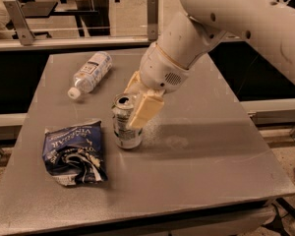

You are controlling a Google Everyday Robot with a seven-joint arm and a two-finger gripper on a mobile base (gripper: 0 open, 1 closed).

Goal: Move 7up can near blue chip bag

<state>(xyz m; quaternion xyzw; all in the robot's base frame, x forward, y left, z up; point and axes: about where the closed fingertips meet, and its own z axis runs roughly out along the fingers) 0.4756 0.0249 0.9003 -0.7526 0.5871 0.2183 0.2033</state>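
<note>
The 7up can [125, 127] is a small silvery can with a pale label, upright, its base at or just above the grey table [196, 171]. My gripper [135, 103] is opening around the 7up can's upper part; one cream finger [144, 111] lies across the can's right side and the other shows behind it. The blue chip bag [74, 151] lies crumpled on the table to the left of the can, a small gap apart.
A clear plastic bottle with a white cap [90, 74] lies on its side at the back left of the table. A metal rail [78, 38] runs behind the table's far edge. My white arm [226, 23] reaches in from the upper right.
</note>
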